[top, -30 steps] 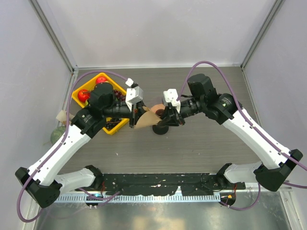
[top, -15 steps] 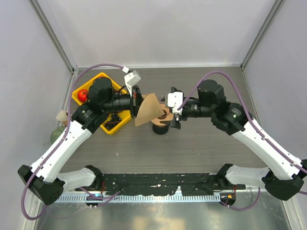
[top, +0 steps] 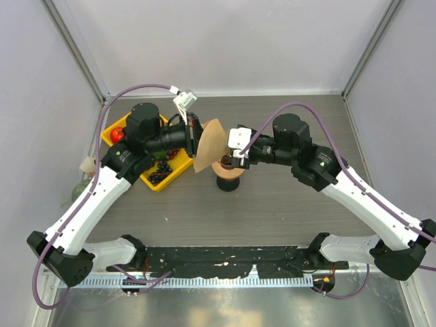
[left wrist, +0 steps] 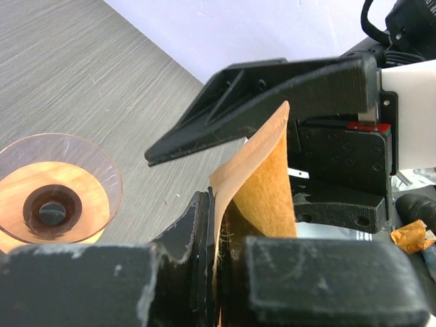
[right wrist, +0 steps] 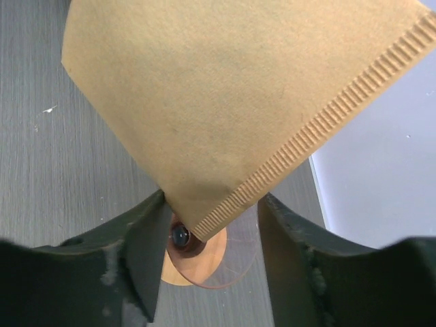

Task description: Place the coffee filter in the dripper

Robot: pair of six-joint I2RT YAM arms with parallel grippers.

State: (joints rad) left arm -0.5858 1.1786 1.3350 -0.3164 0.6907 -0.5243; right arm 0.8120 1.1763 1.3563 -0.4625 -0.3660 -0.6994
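The coffee filter (top: 208, 145), a tan paper cone, hangs upright above the dripper (top: 228, 174). My left gripper (top: 196, 135) is shut on the filter's edge; in the left wrist view the paper (left wrist: 264, 182) is pinched between the fingers of that gripper (left wrist: 218, 228). The dripper (left wrist: 56, 197) shows clear with a wood collar at lower left there. My right gripper (top: 227, 152) is open beside the filter. In the right wrist view the filter (right wrist: 218, 102) fills the top, its ribbed lower corner between the spread fingers of the right gripper (right wrist: 211, 228), with the dripper (right wrist: 204, 257) below.
A yellow tray (top: 110, 127) with red fruit (top: 117, 134) and dark grapes (top: 163, 170) lies under the left arm at the back left. A tan bundle (top: 87, 165) and a green object (top: 80, 192) sit by the left wall.
The left gripper has raised the filter and turned it upright over the dripper. The right gripper let go of it, drew back, then returned with open jaws around the filter's corner.
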